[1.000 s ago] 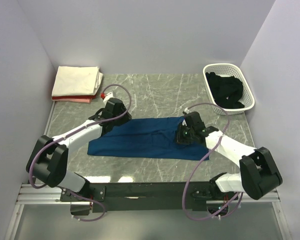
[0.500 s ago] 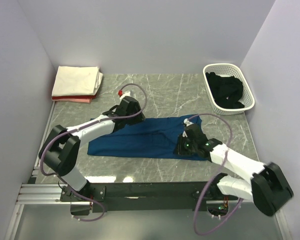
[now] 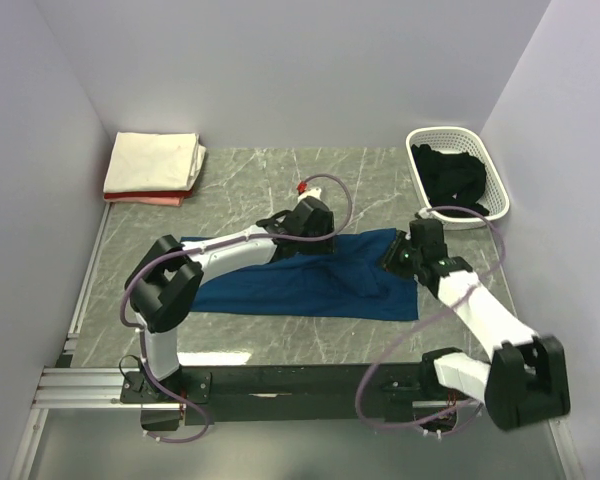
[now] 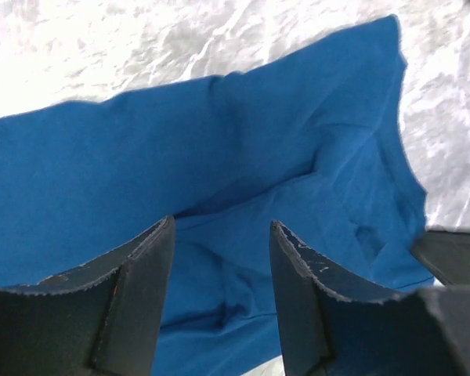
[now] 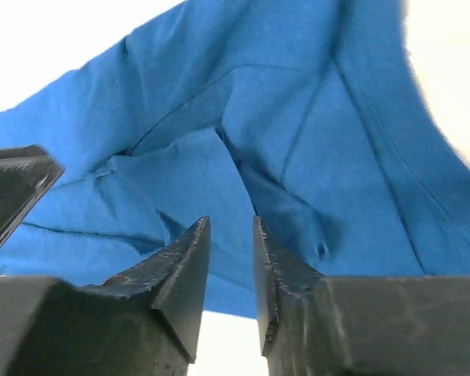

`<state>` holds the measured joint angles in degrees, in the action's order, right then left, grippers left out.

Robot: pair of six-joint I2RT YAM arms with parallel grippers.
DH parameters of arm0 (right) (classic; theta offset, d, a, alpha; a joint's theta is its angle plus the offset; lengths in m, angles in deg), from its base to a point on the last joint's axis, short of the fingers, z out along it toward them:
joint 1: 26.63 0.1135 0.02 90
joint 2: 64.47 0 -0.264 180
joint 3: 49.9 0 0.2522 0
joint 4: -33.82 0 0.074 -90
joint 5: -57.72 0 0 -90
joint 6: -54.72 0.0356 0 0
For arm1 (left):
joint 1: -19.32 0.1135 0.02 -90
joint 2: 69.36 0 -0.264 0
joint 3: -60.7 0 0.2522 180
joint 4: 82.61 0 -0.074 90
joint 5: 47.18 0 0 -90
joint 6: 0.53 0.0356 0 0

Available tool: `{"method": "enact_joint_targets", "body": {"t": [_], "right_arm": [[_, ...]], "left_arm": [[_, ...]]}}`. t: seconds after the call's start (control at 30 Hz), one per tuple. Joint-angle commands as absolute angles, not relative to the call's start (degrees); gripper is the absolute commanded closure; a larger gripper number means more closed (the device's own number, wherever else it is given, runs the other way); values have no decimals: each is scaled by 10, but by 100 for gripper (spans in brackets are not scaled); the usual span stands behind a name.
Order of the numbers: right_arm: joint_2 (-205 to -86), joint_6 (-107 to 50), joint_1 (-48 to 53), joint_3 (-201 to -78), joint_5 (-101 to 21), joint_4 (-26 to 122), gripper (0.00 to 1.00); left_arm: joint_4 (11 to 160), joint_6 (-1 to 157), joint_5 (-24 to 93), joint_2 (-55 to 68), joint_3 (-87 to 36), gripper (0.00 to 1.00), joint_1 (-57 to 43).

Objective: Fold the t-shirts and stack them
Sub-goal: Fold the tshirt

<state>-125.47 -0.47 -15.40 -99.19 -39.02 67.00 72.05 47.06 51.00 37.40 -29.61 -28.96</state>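
blue t-shirt [image 3: 300,285] is laid out mid-frame | left gripper [image 4: 219,235] is held wide over its top edge | right gripper [image 5: 231,227] is kept narrow at its right end, grip cannot be told | cream t-shirt [image 3: 155,160] is stacked upper left

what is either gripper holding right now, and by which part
Nothing: the left gripper and right gripper both hang open over the blue t-shirt, no cloth pinched.

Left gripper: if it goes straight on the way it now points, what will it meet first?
Probably the blue t-shirt, which fills the gap between the left gripper's open fingers; depth is unclear.
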Motion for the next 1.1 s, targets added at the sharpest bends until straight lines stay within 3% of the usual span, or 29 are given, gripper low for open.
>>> {"method": "enact_joint_targets", "body": {"t": [0.0, 0.07, 0.43, 0.53, 0.83, 1.07], "right_arm": [[-1324, -37, -158, -1026, -461, 598, 60], [-1367, -43, -158, -1031, -465, 580, 56], [-1480, -44, -156, -1053, -469, 514, 57], [-1496, -43, -154, -1054, -478, 504, 60], [-1477, -38, -134, -1052, -479, 502, 90], [-1417, -29, -78, -1017, -462, 514, 91]], "left_arm": [[704, 474, 522, 362, -312, 42, -283], [697, 475, 534, 344, -301, 40, -283], [695, 479, 550, 264, -246, 39, -256], [696, 480, 547, 254, -238, 39, -248], [696, 481, 546, 242, -223, 39, -238], [701, 477, 542, 237, -210, 39, -233]]}}
